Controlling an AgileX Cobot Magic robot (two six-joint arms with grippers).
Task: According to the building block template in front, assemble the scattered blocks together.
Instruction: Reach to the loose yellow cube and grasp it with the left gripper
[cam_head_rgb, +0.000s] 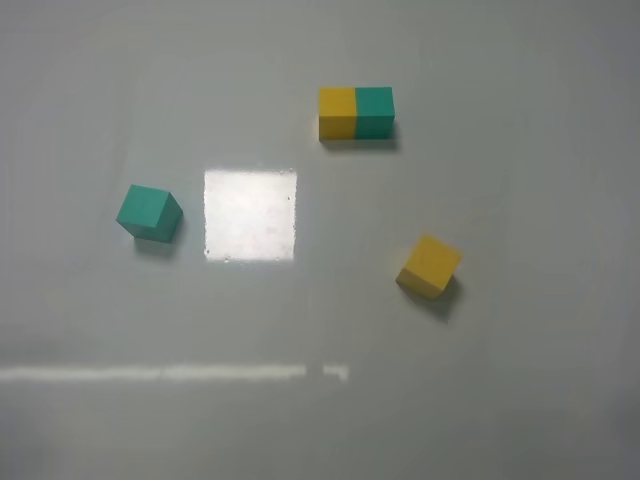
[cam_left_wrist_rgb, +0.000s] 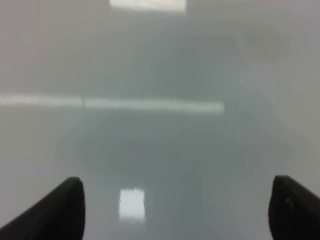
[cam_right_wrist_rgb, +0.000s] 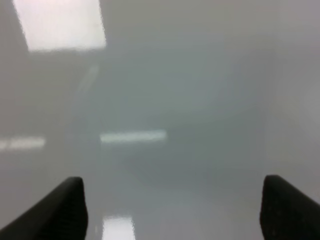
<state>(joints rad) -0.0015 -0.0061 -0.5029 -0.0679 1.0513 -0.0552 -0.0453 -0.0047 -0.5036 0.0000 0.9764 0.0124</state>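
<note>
L pincer (cam_left_wrist_rgb: 177, 181) spread wide, only grey worktop (cam_left_wrist_rgb: 165, 145) in its gap; R pincer (cam_right_wrist_rgb: 172, 180) likewise. Template bar (cam_head_rgb: 356, 112), teal cube (cam_head_rgb: 148, 211), yellow cube (cam_head_rgb: 429, 266) sit well apart, faces plain.

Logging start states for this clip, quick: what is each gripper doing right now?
Left gripper: open, holding nothing.
Right gripper: open, holding nothing.

No readable text or markings anywhere.
</note>
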